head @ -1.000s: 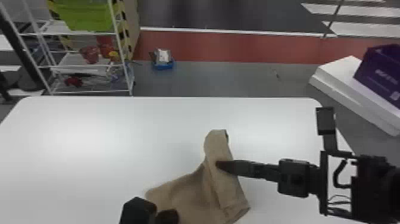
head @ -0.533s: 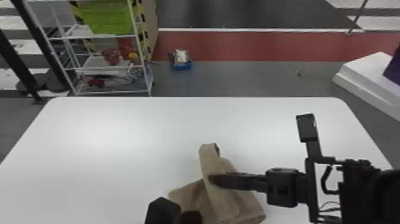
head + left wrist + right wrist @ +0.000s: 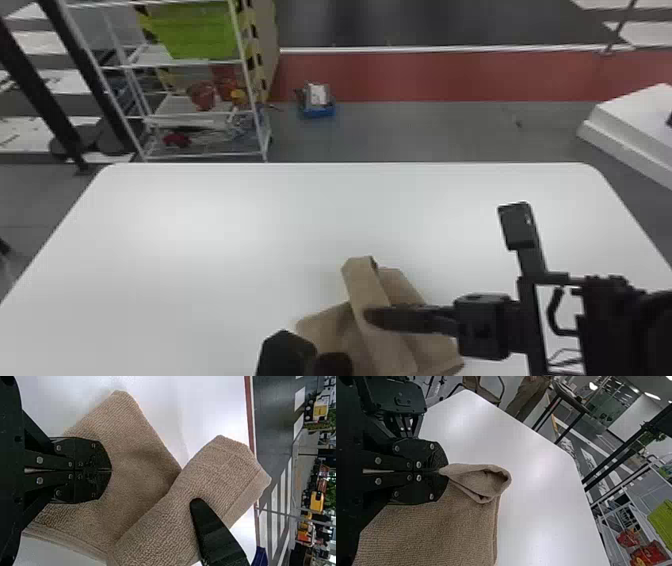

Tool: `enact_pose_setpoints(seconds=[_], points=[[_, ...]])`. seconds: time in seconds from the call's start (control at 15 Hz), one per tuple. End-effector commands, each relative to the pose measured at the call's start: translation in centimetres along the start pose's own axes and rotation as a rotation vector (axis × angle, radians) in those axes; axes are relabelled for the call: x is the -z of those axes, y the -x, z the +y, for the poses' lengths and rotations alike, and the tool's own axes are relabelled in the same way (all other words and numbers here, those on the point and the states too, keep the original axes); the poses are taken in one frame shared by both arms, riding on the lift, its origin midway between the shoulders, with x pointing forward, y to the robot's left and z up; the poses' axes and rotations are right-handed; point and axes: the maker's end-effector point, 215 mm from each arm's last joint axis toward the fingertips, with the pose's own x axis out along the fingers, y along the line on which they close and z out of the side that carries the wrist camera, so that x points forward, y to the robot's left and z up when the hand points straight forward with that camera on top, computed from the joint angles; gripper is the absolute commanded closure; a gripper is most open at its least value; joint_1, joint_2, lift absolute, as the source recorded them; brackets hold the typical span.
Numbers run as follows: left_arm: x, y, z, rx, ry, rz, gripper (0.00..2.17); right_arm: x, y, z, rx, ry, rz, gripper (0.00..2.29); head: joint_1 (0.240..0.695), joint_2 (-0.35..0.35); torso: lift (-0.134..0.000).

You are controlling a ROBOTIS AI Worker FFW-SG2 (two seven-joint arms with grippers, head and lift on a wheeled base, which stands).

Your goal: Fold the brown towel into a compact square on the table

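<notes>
White table [image 3: 200, 260], rounded far corners; wire rack [image 3: 180, 63] on the floor beyond, green bin [image 3: 197, 35] on it. Brown towel [image 3: 382, 330] lies at the near part of the table, right of centre, a folded strip crossing its wider layer. Right gripper [image 3: 371, 316]: fingers clamped on a pinch of towel, raising a small open loop. Left gripper [image 3: 332, 364]: fingertips together over the wider layer; contact cannot be told.

1 brown terry-cloth towel [image 3: 364, 280], 2 black flat-fingered grippers [image 3: 370, 316], 1 white round-cornered table [image 3: 200, 275], 1 white metal rack [image 3: 200, 63], 1 lime-green box [image 3: 200, 31], 1 small blue tray [image 3: 319, 113].
</notes>
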Motion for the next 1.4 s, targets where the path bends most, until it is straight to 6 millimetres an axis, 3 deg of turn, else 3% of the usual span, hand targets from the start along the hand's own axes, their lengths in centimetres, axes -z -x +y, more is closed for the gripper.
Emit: enact_pose_setpoints(seconds=[0.0, 0.27, 0.47, 0.6, 0.67, 0.73, 0.93, 1.07, 1.33], points=[[-0.3, -0.1, -0.2, 0.003, 0.005, -0.011, 1.67, 0.8, -0.9, 0.1, -0.006, -0.003, 0.032, 1.24, 0.695, 0.043, -0.124], [-0.3, -0.1, -0.3, 0.005, 0.004, -0.012, 1.67, 2.1, -3.2, 1.1, -0.026, -0.005, 0.078, 1.24, 0.695, 0.062, -0.124], [-0.4, 0.0, -0.2, 0.005, 0.003, -0.017, 1.67, 2.8, -3.9, 0.7, -0.018, -0.016, 0.097, 1.21, 0.695, 0.094, -0.124], [-0.4, 0.0, -0.2, 0.005, 0.003, -0.017, 1.67, 3.5, -4.0, 0.2, -0.009, -0.032, 0.109, 0.78, 0.695, 0.099, -0.124], [-0.4, -0.1, -0.3, 0.006, 0.004, -0.016, 1.67, 3.8, -4.1, 0.1, -0.011, -0.039, 0.114, 0.20, 0.695, 0.100, -0.124], [-0.3, -0.1, -0.4, 0.008, 0.005, -0.016, 1.67, 3.9, -4.2, 0.3, -0.021, -0.045, 0.117, 0.00, 0.695, 0.098, -0.124], [-0.2, -0.1, -0.2, 0.005, 0.001, -0.014, 1.67, 4.6, -4.2, 1.3, -0.066, -0.061, 0.121, 0.03, 0.695, 0.101, -0.124], [-0.1, 0.0, -0.1, 0.003, 0.003, -0.011, 1.67, 4.5, -3.6, 3.2, -0.114, -0.049, 0.102, 0.05, 0.695, 0.109, -0.124], [0.0, 0.1, 0.0, 0.001, 0.003, -0.015, 1.67, 3.5, 0.2, 5.2, -0.201, -0.068, 0.006, 0.05, 0.695, 0.129, -0.124]])
